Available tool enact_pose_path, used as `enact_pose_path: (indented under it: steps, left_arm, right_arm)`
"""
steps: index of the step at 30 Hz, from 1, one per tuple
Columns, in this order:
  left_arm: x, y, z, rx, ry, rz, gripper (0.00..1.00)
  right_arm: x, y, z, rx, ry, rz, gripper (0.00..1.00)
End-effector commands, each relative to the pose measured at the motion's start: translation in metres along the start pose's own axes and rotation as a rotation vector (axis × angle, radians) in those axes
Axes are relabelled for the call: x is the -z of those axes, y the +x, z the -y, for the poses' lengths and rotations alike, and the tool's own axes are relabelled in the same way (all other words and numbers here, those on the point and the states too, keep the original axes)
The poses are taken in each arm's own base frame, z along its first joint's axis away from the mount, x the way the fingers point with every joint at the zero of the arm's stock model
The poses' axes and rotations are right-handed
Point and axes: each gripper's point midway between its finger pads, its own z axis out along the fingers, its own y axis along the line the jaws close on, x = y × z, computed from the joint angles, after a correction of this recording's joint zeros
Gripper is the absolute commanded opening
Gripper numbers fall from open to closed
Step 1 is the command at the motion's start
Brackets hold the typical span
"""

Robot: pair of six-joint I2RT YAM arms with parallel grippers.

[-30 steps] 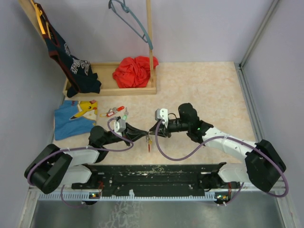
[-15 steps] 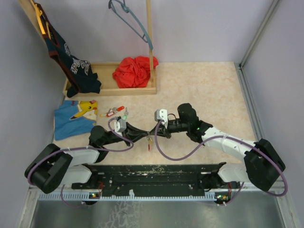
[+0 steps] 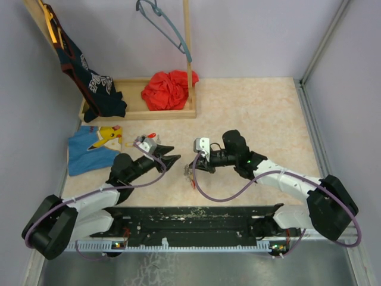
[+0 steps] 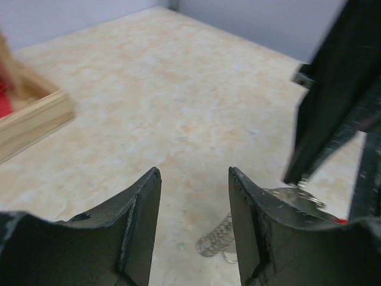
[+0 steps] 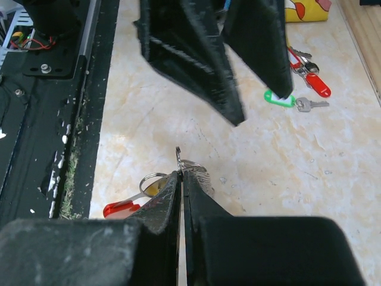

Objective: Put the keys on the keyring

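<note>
Little looks done: the right pincer (image 5: 180,173) is clamped thin on the keyring (image 5: 195,167) at centre of its wrist view, the left pincer (image 4: 193,179) stands parted and empty, and the green- and red-tagged keys (image 5: 319,84) lie loose on the bench (image 5: 268,179) at upper right, unthreaded.

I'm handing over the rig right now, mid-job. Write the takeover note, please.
Left gripper: open, empty, facing the keyring.
Right gripper: shut on the keyring, pinching its thin wire ring well above the table.
Keys: green- and red-tagged ones lie loose beside the blue cloth.
Done: keyring gripped.
Left: pick up each loose key and thread it on. Whether any key already hangs on it, I cannot tell.
</note>
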Motion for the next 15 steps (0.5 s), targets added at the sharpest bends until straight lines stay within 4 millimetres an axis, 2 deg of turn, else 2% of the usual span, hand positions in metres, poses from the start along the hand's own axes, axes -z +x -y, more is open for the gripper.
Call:
enact_pose_path:
  steps: [1,9,15]
  left_arm:
    - [0.006,0.011,-0.065,0.039,-0.344,-0.099,0.56]
    - [0.026,0.049,-0.141,0.121,-0.718,-0.370,0.56]
    - [0.030,0.090,-0.165,0.133,-0.805,-0.619,0.52]
  right_arm:
    - [0.008,-0.024,0.012,0.081,0.055,0.054,0.00]
    - [0.012,-0.025,0.011,0.093,0.069,0.050,0.00]
    - [0.014,-0.025,0.009,0.100,0.072,0.058,0.00]
